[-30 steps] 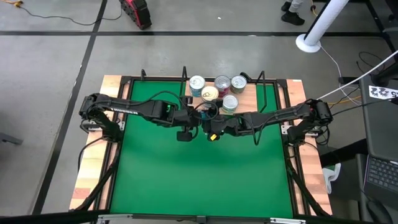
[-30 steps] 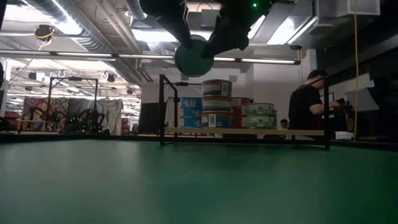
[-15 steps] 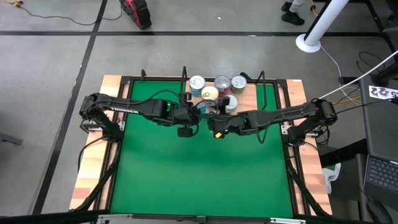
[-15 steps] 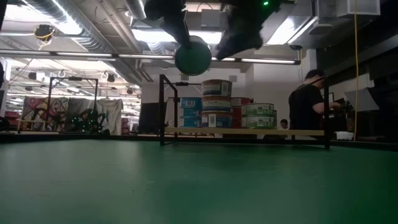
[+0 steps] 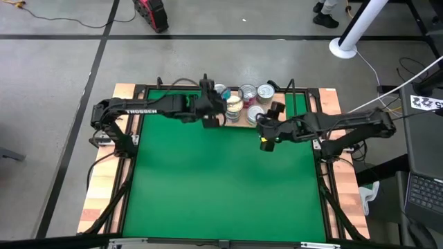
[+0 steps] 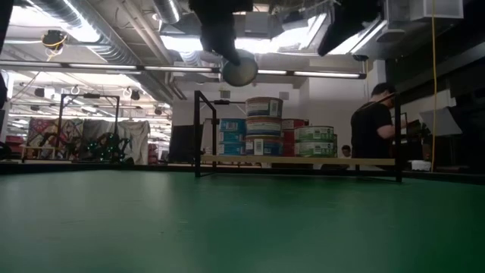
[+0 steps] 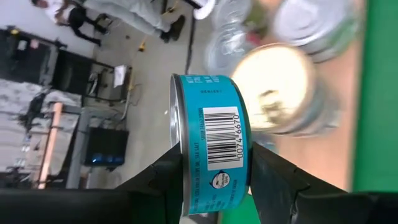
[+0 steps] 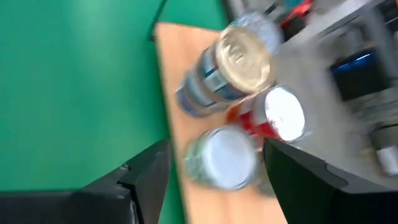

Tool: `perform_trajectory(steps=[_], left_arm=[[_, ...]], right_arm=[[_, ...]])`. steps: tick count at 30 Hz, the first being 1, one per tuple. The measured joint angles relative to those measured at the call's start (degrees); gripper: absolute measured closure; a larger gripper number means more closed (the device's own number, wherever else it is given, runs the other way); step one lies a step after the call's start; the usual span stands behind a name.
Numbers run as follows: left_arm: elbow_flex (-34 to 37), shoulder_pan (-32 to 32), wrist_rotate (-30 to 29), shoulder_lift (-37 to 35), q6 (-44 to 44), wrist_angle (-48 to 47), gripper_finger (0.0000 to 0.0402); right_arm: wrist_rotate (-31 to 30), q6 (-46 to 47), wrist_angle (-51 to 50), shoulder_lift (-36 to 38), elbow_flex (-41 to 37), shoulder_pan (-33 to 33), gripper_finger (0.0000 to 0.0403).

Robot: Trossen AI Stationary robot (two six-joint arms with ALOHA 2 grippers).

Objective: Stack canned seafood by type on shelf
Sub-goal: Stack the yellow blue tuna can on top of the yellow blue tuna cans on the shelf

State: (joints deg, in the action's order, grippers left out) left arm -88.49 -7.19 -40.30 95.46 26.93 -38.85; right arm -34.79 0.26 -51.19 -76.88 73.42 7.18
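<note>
- One teal-blue tin [image 7: 211, 152] sits clamped on edge between the fingers [image 7: 165, 180] of the left gripper [image 5: 212, 111], its barcode label facing the wrist camera.
- From above, that gripper hangs over the left end of the shelf [image 5: 279, 105], at the far edge of the green mat [image 5: 221, 187]; the low view shows the tin [image 6: 239, 71] held high above the stacks.
- Several more tins [image 5: 249, 102] stand stacked on the shelf board: a gold-lidded stack [image 8: 239, 59] with blue-labelled sides, a red-labelled one [image 8: 280, 118] and a green-labelled one [image 8: 224, 158] just beside them.
- Right gripper [image 5: 266, 131] hovers over the mat just in front of the shelf's right half, fingers [image 8: 149, 168] spread wide with nothing between them.
- Beyond the table, a person [image 6: 373, 129] in dark clothes stands at the right in the low view.
</note>
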Motion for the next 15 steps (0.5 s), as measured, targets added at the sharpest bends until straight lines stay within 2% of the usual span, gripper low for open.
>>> perform_trajectory(steps=[3,6,11,15], left_arm=[[0.0,-2.89,0.26,0.37,2.55,2.12,0.0259],[0.0,-5.18,0.63,1.5,4.48,2.7,0.0258],[0.0,-7.39,0.83,3.73,6.82,2.66,0.0258],[0.0,-8.53,0.89,6.02,8.64,3.76,0.0257]], right_arm=[[4.07,2.42,-0.08,1.62,-1.89,1.64,0.015],[4.47,2.61,3.18,3.36,-5.92,4.96,0.015],[2.69,5.07,8.46,6.9,-13.14,9.73,0.015],[0.01,9.17,9.32,10.04,-17.94,10.97,0.015]])
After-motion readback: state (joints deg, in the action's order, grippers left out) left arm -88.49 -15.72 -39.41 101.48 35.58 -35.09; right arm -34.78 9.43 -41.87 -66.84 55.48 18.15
